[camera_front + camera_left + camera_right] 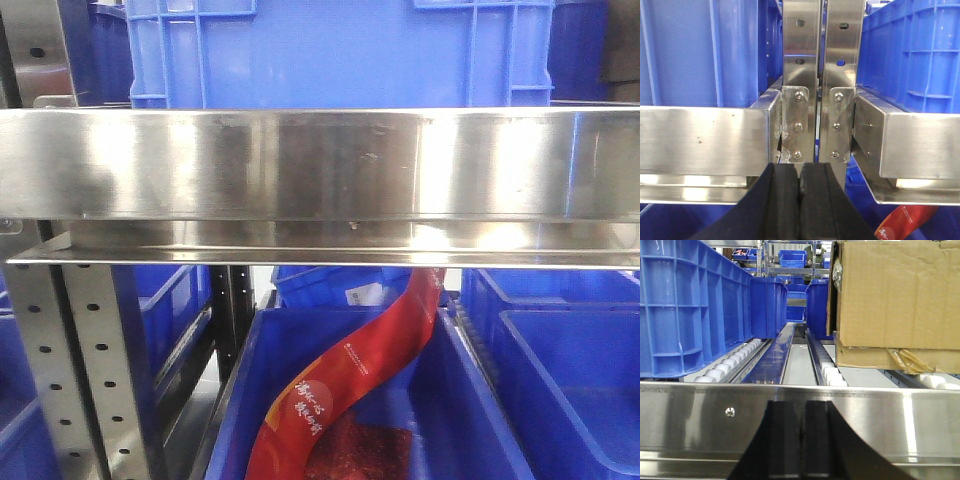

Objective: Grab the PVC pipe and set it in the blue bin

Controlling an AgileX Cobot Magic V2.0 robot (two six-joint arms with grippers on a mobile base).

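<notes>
PVC pipe: visible in no view, so its position relative to the jaws cannot be told. Blue bin (pixel 300 400) (front and left wrist views) holds red packet (pixel 350 375). Cardboard box (pixel 895 300): right wrist view and right edge of front view. Left gripper (pixel 800 200), right gripper (pixel 801 440): jaws pressed together, empty.

Steel rack (pixel 320 165) — blue bin (pixel 340 50) on top shelf.

Steel racking, a red pouch and a carton

A red printed pouch (pixel 345 385) curls below the steel shelf rail (pixel 320 165); a cardboard box (pixel 895 302) sits on white rollers (pixel 832 376).
</notes>
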